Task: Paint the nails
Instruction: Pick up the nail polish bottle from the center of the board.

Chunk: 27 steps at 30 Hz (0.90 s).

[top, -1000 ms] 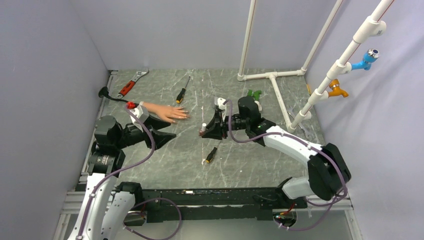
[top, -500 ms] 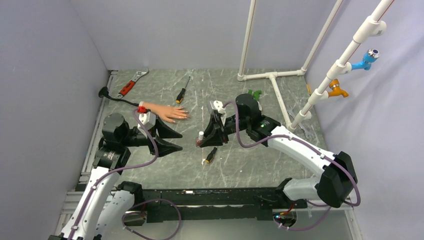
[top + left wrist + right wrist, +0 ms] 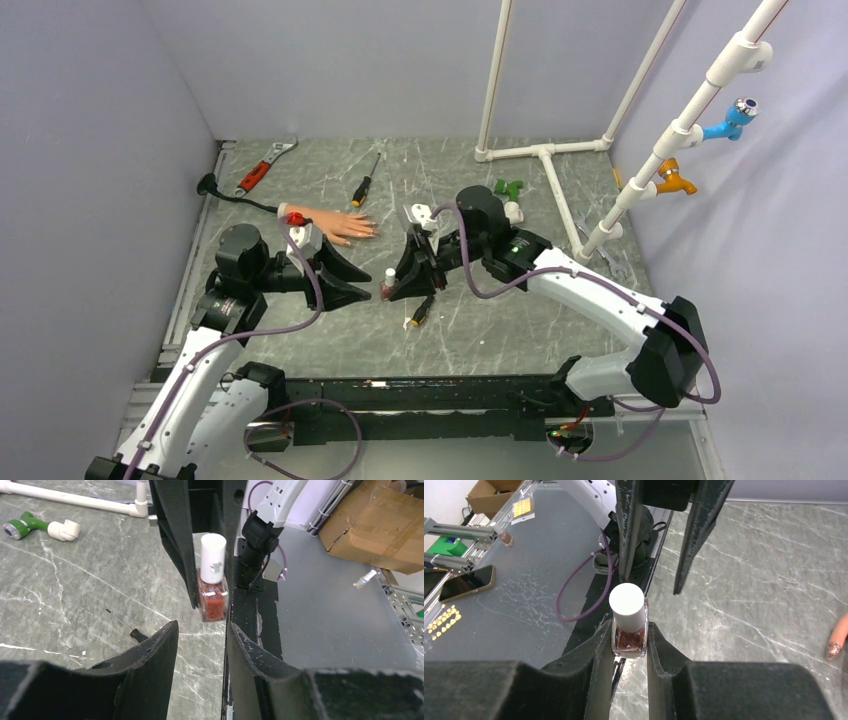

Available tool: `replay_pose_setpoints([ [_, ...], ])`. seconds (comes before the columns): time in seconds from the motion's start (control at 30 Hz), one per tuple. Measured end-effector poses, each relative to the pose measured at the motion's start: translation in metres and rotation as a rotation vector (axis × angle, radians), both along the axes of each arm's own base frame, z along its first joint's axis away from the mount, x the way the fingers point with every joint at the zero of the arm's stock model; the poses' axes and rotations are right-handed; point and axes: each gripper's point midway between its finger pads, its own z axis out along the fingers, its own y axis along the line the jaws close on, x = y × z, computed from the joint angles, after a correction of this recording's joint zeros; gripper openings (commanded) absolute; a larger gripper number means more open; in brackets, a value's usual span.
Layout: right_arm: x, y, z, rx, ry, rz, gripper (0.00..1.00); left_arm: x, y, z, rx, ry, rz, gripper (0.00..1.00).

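the right gripper (image 3: pixel 629 639) is clenched on a nail polish bottle (image 3: pixel 628 639) of red glitter polish. its two pads press the glass sides, and the white cap (image 3: pixel 626 601) stands clear above them. the bottle is off the table surface, to the right of the mannequin hand (image 3: pixel 335 222) and nearer the arm bases than its fingertips.

compared with one second ago, the right gripper (image 3: pixel 396 288) and the bottle (image 3: pixel 388 284) sit further toward the arm bases and further left. this puts them closer to the mannequin hand's fingertip line.

the left gripper (image 3: pixel 361 283) is still just below the mannequin hand's wrist in the top view. it now points at the bottle from the left. its jaws are released but stand narrower than before. in the left wrist view the left gripper (image 3: pixel 201 627) fingertips stop just short of the bottle (image 3: pixel 212 592) and do not touch it.

the mannequin hand has not moved. it lies flat with the fingers pointing right. the nails (image 3: pixel 833 650) are at its right end, well apart from both grippers. one nail at the edge of the right wrist view looks dark and speckled.

the screwdriver (image 3: pixel 421 311) lies unchanged, nearer the bases than the bottle.
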Motion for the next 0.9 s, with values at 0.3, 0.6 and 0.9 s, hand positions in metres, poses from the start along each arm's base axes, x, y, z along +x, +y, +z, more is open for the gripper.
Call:
replay_pose_setpoints([
  [0.3, 0.0, 0.015, -0.01, -0.035, -0.018, 0.001, 0.0, 0.004, -0.004, -0.004, 0.011, 0.017, 0.013, 0.43],
  [0.6, 0.003, 0.02, -0.008, -0.036, -0.045, -0.029, 0.0, 0.003, -0.007, -0.011, 0.03, 0.048, 0.01, 0.46],
  [0.9, 0.002, 0.024, -0.004, -0.032, -0.067, -0.036, 0.0, 0.003, -0.008, -0.014, 0.038, 0.048, 0.018, 0.36],
])
